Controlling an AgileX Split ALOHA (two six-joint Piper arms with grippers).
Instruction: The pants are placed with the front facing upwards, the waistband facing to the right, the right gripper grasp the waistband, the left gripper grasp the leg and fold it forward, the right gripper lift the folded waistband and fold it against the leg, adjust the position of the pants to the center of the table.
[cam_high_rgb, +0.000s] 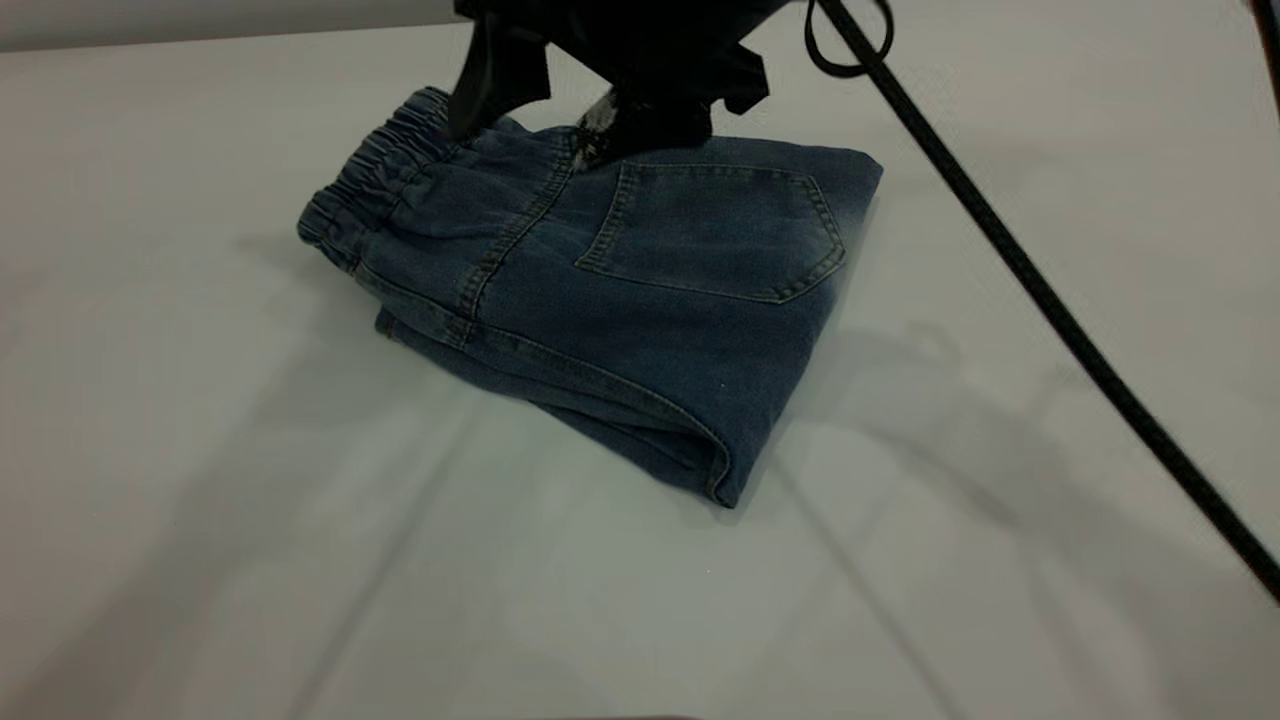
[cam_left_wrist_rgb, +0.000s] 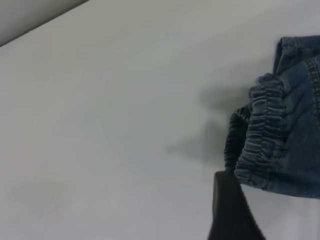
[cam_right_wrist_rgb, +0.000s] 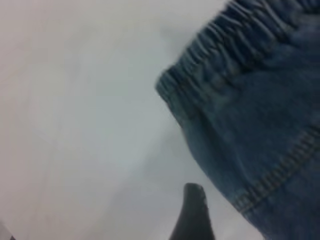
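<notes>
The pants (cam_high_rgb: 640, 300) lie folded into a compact blue denim bundle on the table (cam_high_rgb: 200, 500), back patch pocket up. The gathered waistband (cam_high_rgb: 385, 170) is at the bundle's left end; it also shows in the left wrist view (cam_left_wrist_rgb: 260, 135) and the right wrist view (cam_right_wrist_rgb: 220, 55). Dark gripper parts hang over the bundle's far edge. My left gripper (cam_high_rgb: 480, 95) hovers beside the waistband, and its black tip (cam_left_wrist_rgb: 230, 210) sits just off the waistband's end. My right gripper (cam_high_rgb: 640, 125) hovers over the denim's far edge, its tip (cam_right_wrist_rgb: 194, 212) next to a stitched seam.
A black cable (cam_high_rgb: 1050, 300) runs diagonally across the right side of the table, from the arms at the top towards the lower right corner. Bare white tabletop surrounds the pants on the left, front and right.
</notes>
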